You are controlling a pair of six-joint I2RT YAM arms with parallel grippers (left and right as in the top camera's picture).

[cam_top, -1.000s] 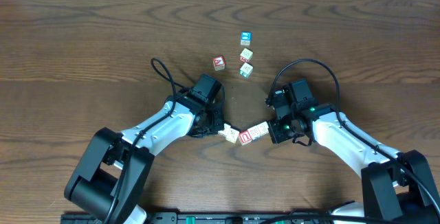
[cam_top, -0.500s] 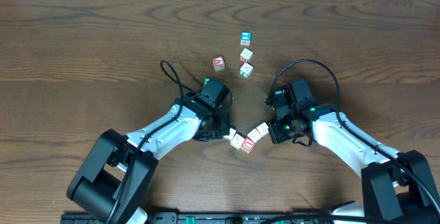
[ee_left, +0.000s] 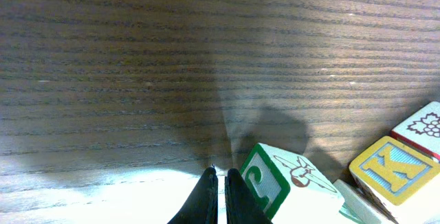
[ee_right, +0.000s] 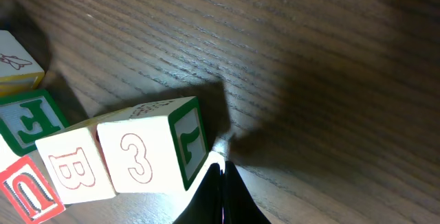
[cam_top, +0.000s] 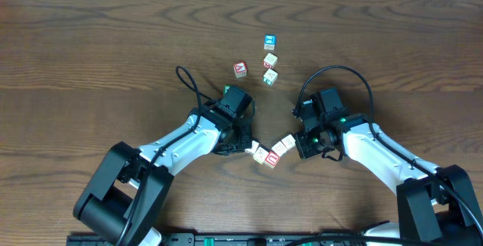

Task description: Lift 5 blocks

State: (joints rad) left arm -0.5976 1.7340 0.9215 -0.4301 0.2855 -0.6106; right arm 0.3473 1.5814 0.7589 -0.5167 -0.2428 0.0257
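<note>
A short row of pale alphabet blocks (cam_top: 271, 153) lies between my two grippers and bends into a shallow V. My left gripper (cam_top: 246, 146) is shut, empty, its tips at the row's left end. In the left wrist view the shut left gripper (ee_left: 219, 180) stands just left of a green "C" block (ee_left: 276, 181), with a yellow "K" block (ee_left: 394, 171) beyond. My right gripper (cam_top: 296, 143) is shut at the row's right end. In the right wrist view the right gripper (ee_right: 221, 174) touches the green-edged "3" block (ee_right: 141, 157), beside a "B" block (ee_right: 67, 167). The row rests on the table.
Farther back stand a red "A" cube (cam_top: 240, 69), a blue-faced cube (cam_top: 269, 42) and two more cubes (cam_top: 270, 60) (cam_top: 269, 76) in a line. Black cables loop over both arms near the wrists. Bare wooden table (cam_top: 90, 42) surrounds everything.
My left gripper moved right against the row's left end, and the row shortened and buckled into a V. The right arm stayed put. Little differs over the last half second.
</note>
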